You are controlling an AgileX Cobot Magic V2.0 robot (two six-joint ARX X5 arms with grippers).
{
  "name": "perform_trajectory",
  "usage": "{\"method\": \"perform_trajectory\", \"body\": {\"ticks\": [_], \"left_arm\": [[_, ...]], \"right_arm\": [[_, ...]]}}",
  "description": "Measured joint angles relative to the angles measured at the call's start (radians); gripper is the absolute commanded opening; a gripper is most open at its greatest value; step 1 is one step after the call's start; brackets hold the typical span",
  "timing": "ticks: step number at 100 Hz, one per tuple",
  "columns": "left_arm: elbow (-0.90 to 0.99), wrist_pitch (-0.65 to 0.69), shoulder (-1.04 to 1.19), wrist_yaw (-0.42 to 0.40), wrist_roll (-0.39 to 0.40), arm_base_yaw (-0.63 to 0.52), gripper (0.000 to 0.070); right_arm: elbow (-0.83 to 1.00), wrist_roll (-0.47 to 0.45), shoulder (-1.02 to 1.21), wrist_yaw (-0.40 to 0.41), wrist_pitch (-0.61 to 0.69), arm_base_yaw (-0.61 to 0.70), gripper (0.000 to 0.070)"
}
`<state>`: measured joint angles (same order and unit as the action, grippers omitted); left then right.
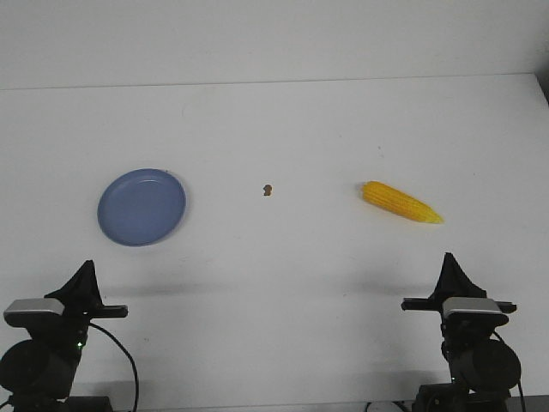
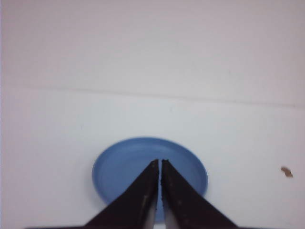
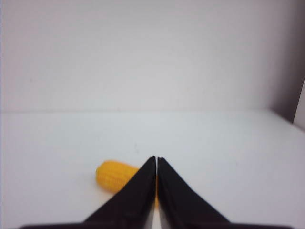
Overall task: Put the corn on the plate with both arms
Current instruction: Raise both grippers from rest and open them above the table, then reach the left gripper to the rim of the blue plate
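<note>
White tabletop [image 1: 274, 318], seen from the robot's side. On the left, a round, shallow blue plate [image 1: 141, 207], bare. Well apart on the right, a bright yellow tapered corn cob [image 1: 401, 202], lying flat, pointed end angled toward the right. Between them, a tiny brown speck [image 1: 268, 190]. At the near edge, left black gripper [image 2: 159, 163] facing the plate, right black gripper [image 3: 156, 160] facing the corn, both clenched on nothing, probably parked ahead of the reach.
</note>
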<state>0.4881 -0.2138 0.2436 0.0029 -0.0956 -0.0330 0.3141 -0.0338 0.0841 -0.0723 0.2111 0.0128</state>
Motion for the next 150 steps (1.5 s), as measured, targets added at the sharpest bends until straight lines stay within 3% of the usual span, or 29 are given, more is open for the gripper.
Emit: {"method": "perform_trajectory", "body": {"ticks": [25, 43, 68, 89, 93, 99, 104, 111, 118, 123, 150], "left_arm": [[0.34, -0.278, 0.265, 0.0, 0.0, 0.0, 0.0012], [0.48, -0.427, 0.411, 0.0, 0.0, 0.0, 0.0012], [0.496, -0.474, 0.465, 0.0, 0.0, 0.0, 0.0012], [0.496, -0.474, 0.448, 0.0, 0.0, 0.0, 0.0021], [0.496, -0.474, 0.445, 0.0, -0.001, 0.0, 0.0047], [0.496, -0.475, 0.443, 0.0, -0.01, 0.0, 0.0159], [0.496, -0.476, 0.443, 0.0, -0.021, 0.0, 0.0287], [0.496, -0.476, 0.443, 0.0, -0.027, 0.0, 0.0439], [0.496, -0.476, 0.443, 0.0, -0.027, 0.0, 0.0463], [0.496, -0.476, 0.443, 0.0, -0.027, 0.0, 0.0463], [0.496, -0.476, 0.446, 0.0, -0.028, 0.0, 0.0464]], "right_arm": [[0.289, -0.01, 0.206, 0.0, 0.33, 0.0, 0.0013], [0.455, -0.015, 0.357, 0.009, 0.519, 0.0, 0.0013], [0.499, -0.028, 0.414, 0.071, 0.543, 0.0, 0.0013], [0.499, -0.035, 0.412, 0.072, 0.547, 0.0, 0.0014], [0.499, -0.035, 0.412, 0.072, 0.551, 0.0, 0.0015], [0.499, -0.035, 0.412, 0.072, 0.554, 0.0, 0.0017], [0.499, -0.035, 0.412, 0.072, 0.555, 0.0, 0.0061], [0.499, -0.035, 0.412, 0.072, 0.555, 0.0, 0.0223], [0.499, -0.035, 0.412, 0.072, 0.555, 0.0, 0.0408], [0.499, -0.035, 0.412, 0.072, 0.555, 0.0, 0.0483], [0.499, -0.035, 0.412, 0.072, 0.555, 0.0, 0.0497]]}}
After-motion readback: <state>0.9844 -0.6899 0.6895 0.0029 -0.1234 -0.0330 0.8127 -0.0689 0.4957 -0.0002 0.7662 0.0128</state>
